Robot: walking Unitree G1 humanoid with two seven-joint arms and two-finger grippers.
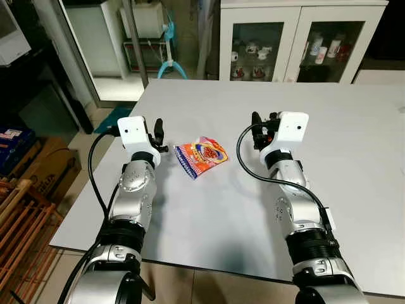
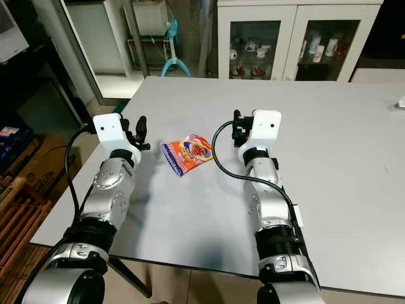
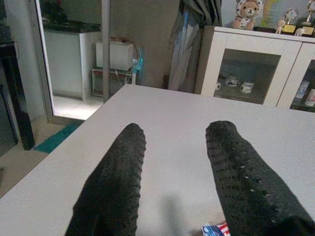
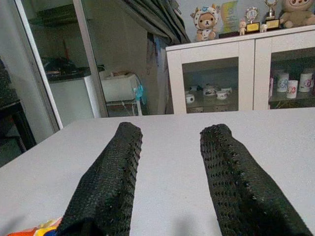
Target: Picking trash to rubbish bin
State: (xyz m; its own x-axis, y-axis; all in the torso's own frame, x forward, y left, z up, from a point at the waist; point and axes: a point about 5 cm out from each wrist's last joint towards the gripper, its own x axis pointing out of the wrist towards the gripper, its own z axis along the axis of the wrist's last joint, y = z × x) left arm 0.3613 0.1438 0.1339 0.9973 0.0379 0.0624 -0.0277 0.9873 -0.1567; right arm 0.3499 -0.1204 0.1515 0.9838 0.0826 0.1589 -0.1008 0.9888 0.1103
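Red-and-orange wrapper (image 1: 200, 156) lies flat on the grey table (image 1: 354, 152), between the two arms and near the table's left edge; the left gripper (image 1: 158, 132) hovers just beside it, fingers (image 3: 118, 182) apart, touching nothing; the right gripper (image 1: 256, 126) is held over the table on the wrapper's other side, fingers (image 4: 110, 182) likewise spread; a white glass-door cabinet (image 1: 297, 38) stands behind the table.

We hold both silver arms stretched forward, side by side and well apart. Our left gripper (image 1: 159, 134) sits at the end of the left arm, its two black fingers (image 3: 115, 189) spread with a clear gap. Our right gripper (image 1: 256, 130) mirrors it, fingers (image 4: 106, 184) likewise parted, gripping nothing.
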